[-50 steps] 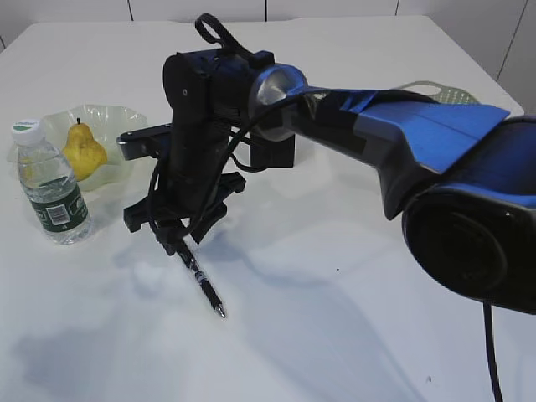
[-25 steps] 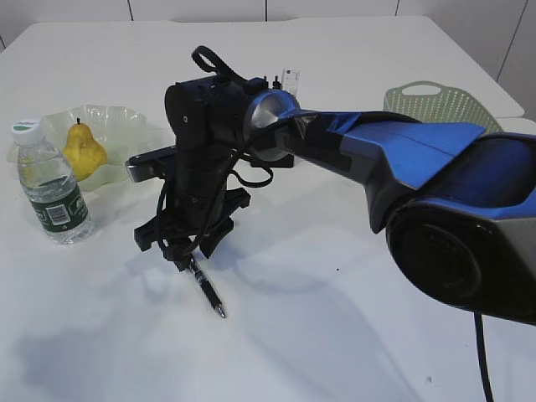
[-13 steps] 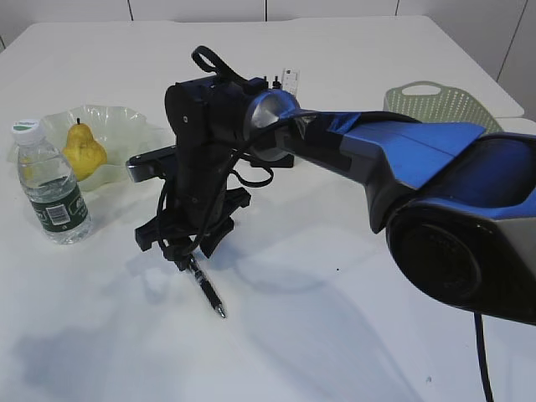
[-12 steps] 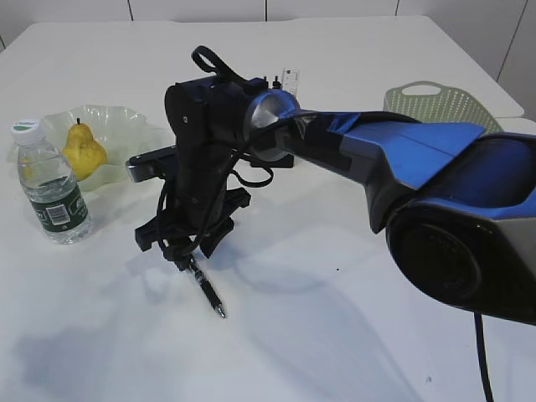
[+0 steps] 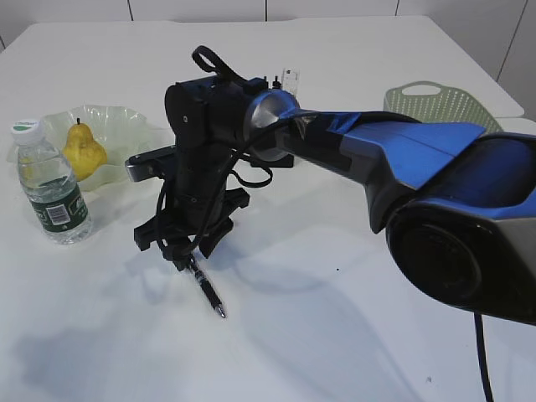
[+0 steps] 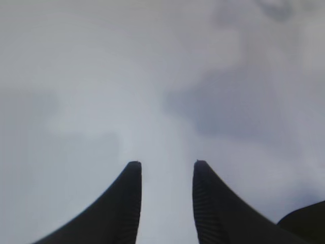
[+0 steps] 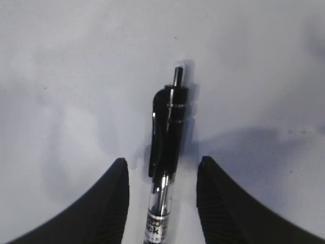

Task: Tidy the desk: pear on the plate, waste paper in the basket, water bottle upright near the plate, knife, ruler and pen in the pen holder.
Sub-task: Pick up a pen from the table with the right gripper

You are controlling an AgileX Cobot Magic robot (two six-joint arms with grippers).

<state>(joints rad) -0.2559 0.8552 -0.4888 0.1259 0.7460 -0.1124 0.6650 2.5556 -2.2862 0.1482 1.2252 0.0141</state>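
- Barely any change over the last second: right gripper parked low over the slim black click pen with the clear barrel, same pose as a second ago.
- Bigger shift two seconds back: arm slid a bit toward the near side and dropped lower, uncovering the grey-green perforated plastic basket at the far right and a short transparent ruler poking up behind the wrist.
- In the right wrist view, jaws spread apart with the pen lying between them, a gap visible on both sides, so straddling but not pinching yet.
- Pen flat on the large plain white desk, tip pointing toward the near edge, clicker end under the gripper.
- Left gripper open too, nothing between the fingers, just blank tabletop below.
- Already looking done: yellow pear with a short brown stem sitting in the translucent pale-green wavy-rimmed plate, and the small clear water bottle with the dark green label standing upright just beside it.
- Black pen holder mostly hidden behind the arm, so can't really tell what's in it apart from that ruler sticking up there.
- Guessing the closing squeeze on the pen comes next, then a lift over to the holder.
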